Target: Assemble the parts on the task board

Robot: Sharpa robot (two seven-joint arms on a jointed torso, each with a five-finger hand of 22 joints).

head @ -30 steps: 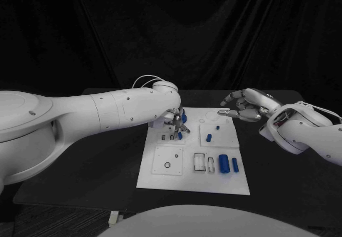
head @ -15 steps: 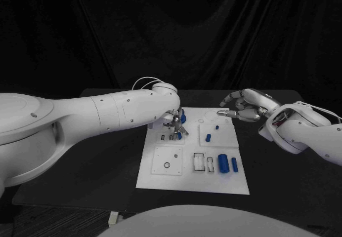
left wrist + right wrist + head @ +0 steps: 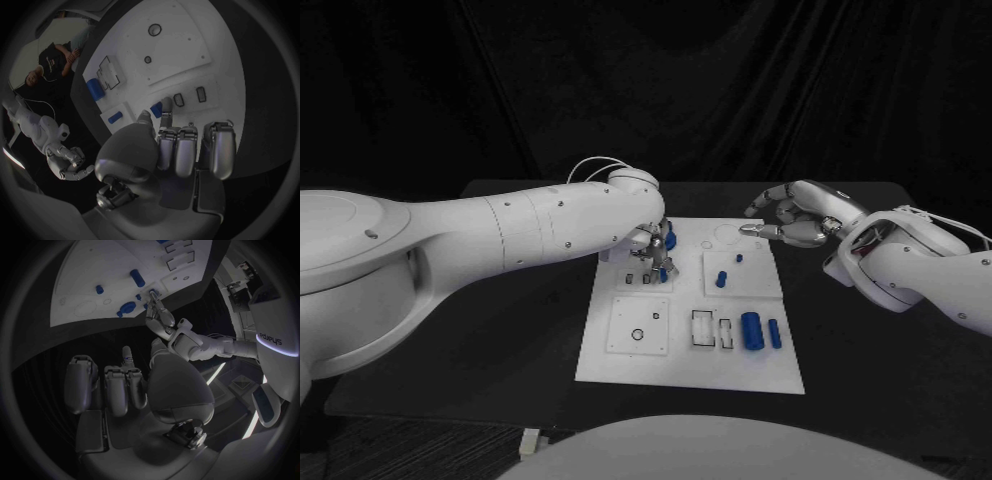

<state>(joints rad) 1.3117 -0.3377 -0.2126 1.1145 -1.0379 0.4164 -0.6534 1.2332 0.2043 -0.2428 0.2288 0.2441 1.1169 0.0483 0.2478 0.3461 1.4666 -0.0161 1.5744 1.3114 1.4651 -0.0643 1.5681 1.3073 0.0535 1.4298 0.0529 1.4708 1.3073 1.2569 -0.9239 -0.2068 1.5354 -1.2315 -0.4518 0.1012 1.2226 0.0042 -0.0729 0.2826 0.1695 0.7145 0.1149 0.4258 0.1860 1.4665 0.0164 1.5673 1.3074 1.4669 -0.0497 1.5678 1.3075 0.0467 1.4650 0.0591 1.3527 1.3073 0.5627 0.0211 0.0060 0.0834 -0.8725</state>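
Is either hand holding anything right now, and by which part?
The left hand has its thumb and a finger around a blue part but does not hold it yet. The right hand holds nothing.

A robotics laboratory test bench: a black table point(image 3: 877, 340) stands before a black curtain point(image 3: 733, 90) that closes off the background, a staged set-up for recording. On the table lies a white task board point(image 3: 697, 365) with recessed slots and small blue parts point(image 3: 753, 331), a made-for-testing fixture rather than a household object. Two white robot arms point(image 3: 516, 230) with silver hands reach over the board.
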